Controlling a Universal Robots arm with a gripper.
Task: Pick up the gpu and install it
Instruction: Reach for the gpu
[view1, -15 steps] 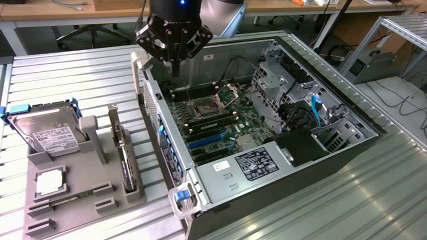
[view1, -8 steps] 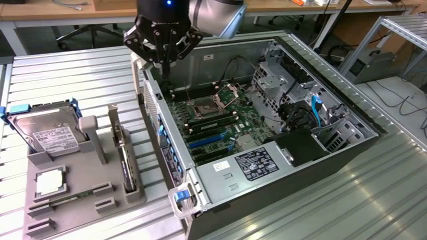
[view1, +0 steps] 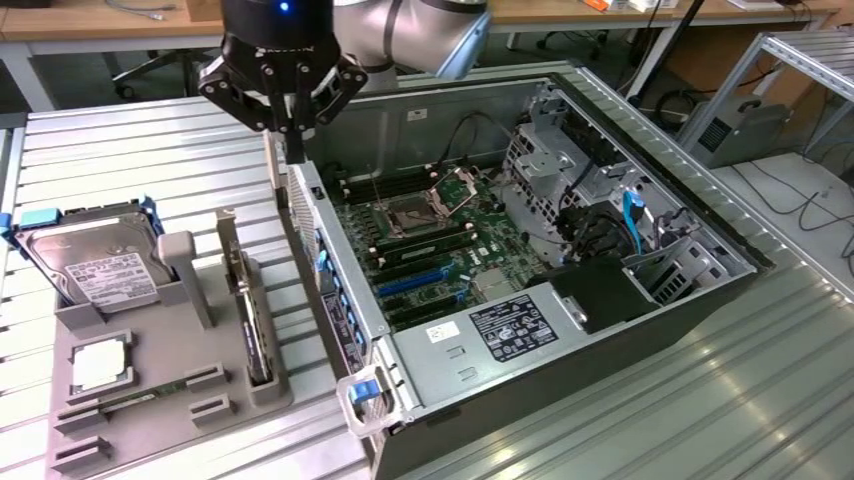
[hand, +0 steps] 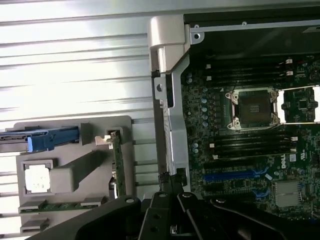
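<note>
Gripper (view1: 286, 128) fingers together, nothing clamped, hovering over the PC case (view1: 414, 120) rear corner. gpu (view1: 251, 320) stands on edge in the gray tray (view1: 160, 435) slot just beside the case, likely to leave its top edge free for a pinch from above.

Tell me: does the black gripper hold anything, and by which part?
Nothing, it seems: the gripper is shut; the slim black card with silver bracket stands in the grey tray.
</note>
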